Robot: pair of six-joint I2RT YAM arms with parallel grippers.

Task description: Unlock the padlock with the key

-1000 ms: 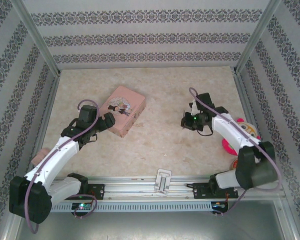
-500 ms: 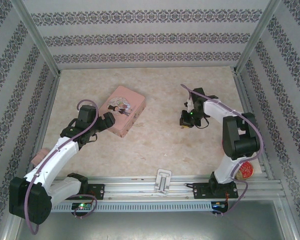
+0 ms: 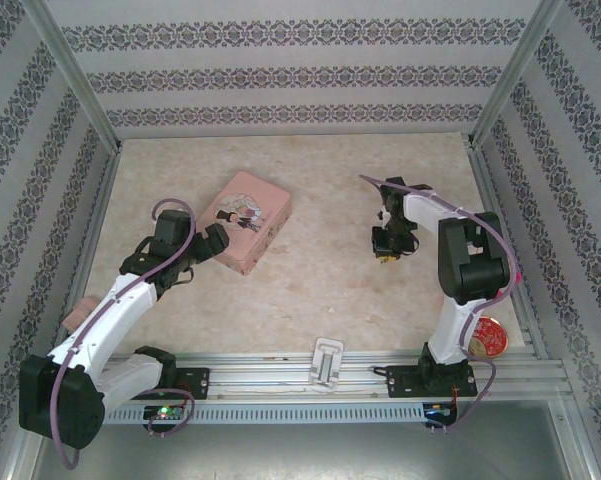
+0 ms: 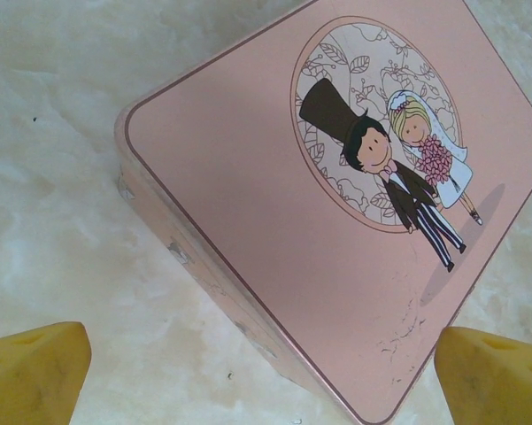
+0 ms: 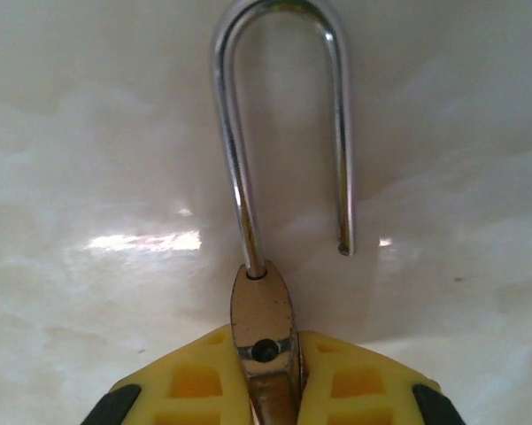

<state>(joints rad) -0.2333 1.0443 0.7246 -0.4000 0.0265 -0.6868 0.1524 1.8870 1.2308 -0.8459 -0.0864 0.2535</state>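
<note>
So the surface [image 3: 320,290] is a pale cream, marble-look top, pretty glossy up close with light glare on it. Lying flat on it, left of centre, is a pink tin [image 3: 246,221] with a cartoon wedding couple on the lid, turned at an angle. Near the right front corner there's a round red thing [image 3: 483,337], and at the left edge something pinkish [image 3: 77,315], half hidden. A white bracket [image 3: 327,362] sits at the front edge by the metal rail. The padlock [image 5: 261,310] is right down at the surface, can't tell if it touches.
</note>
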